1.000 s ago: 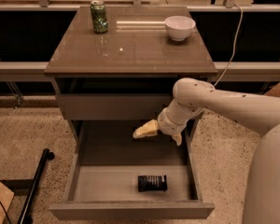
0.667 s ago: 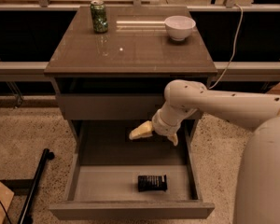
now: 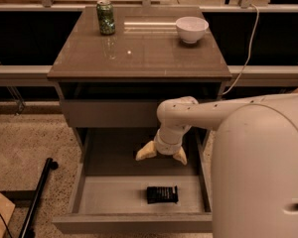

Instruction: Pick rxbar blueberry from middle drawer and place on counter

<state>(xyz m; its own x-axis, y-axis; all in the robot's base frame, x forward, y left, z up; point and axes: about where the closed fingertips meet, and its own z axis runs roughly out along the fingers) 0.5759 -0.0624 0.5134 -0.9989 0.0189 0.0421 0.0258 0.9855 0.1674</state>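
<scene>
So, my hand (image 3: 161,157) hangs spread wide, gripping nothing, mid-frame over the open middle drawer (image 3: 109,198). The rxbar blueberry (image 3: 162,194) lies flat on its floor, lower centre, long axis left-right.

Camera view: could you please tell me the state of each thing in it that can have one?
middle drawer: pulled open.
rxbar blueberry: lying flat on the drawer floor, not held.
gripper: open, empty, hovering over the drawer behind the bar.
upper drawer: shut.
green can: upright on the counter.
white bowl: upright on the counter.
</scene>
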